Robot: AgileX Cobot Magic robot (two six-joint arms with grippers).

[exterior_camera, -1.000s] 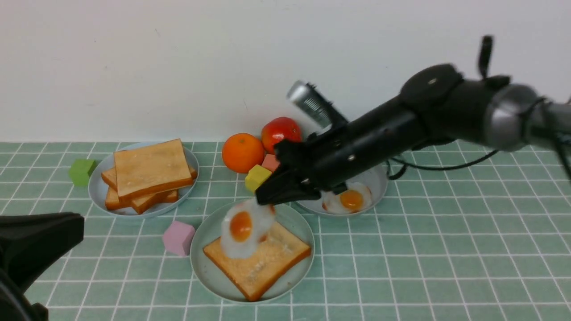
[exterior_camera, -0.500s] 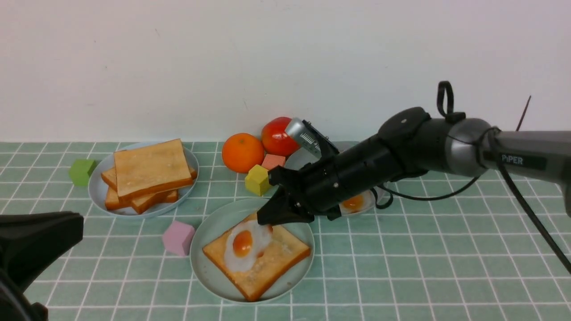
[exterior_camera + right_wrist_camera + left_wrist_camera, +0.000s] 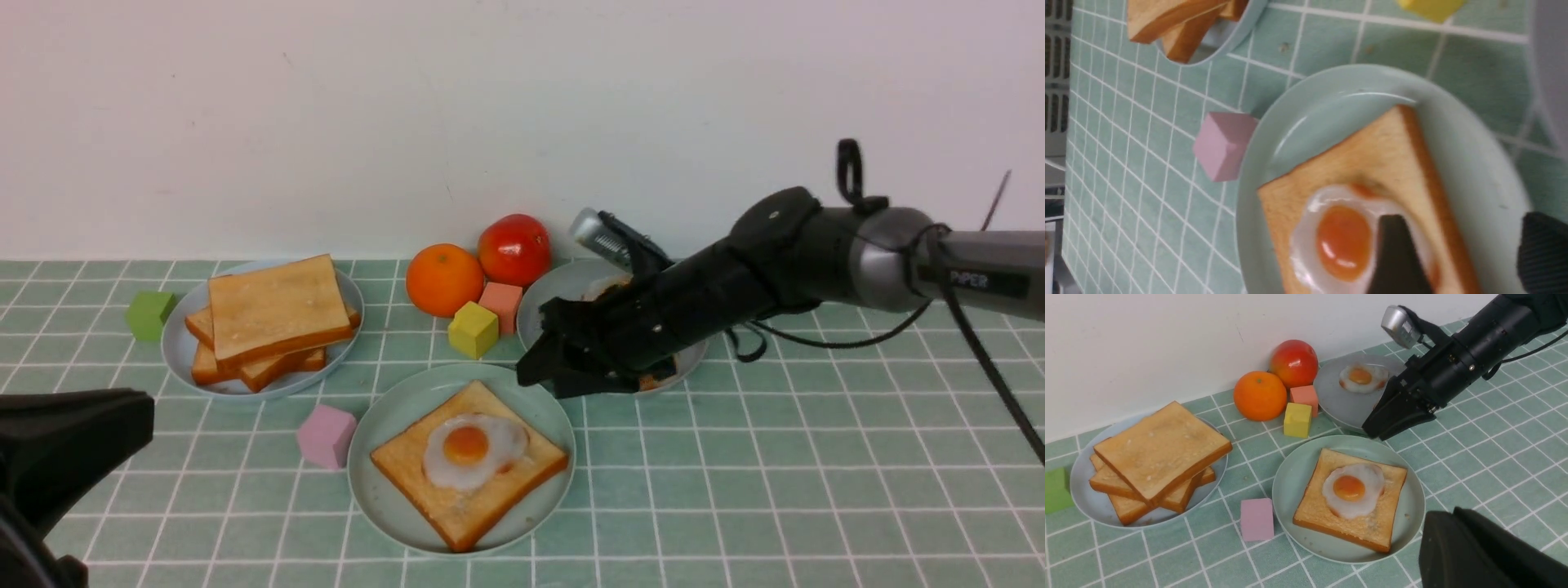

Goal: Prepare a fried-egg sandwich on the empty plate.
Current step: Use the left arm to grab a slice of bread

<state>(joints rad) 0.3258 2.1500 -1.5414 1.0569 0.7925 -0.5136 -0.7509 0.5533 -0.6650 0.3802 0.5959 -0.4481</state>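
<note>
**Task items.** The plate (image 3: 382, 500), pale mint-green, sits at front centre of the green-tiled desk (image 3: 816, 474). One toast slice (image 3: 490, 502) lies flat in it, a corner toward the camera. The fried egg (image 3: 473, 447) rests yolk-up on that slice, its top uncovered. The toast stack (image 3: 273, 310) sits on the left grey-blue plate (image 3: 175, 355), rear left.

**Right gripper** (image 3: 535, 377). It hangs just behind the mint plate's far right rim, over the near edge of the right grey-blue plate (image 3: 543, 306). Its fingers (image 3: 1396, 253) stand apart and hold nothing. A second egg (image 3: 1361, 377) lies in that plate.

**Left gripper** (image 3: 1443, 528). It hangs high at the near left, well apart from the food. Its fingers are closed together and empty.

**Other items.** An orange (image 3: 445, 279), tomato (image 3: 514, 247), yellow block (image 3: 473, 329) and salmon block (image 3: 502, 300) sit between the rear plates. A pink block (image 3: 326, 435) is just beside the mint plate's left rim. A green block (image 3: 149, 314) lies left of the toast plate.
</note>
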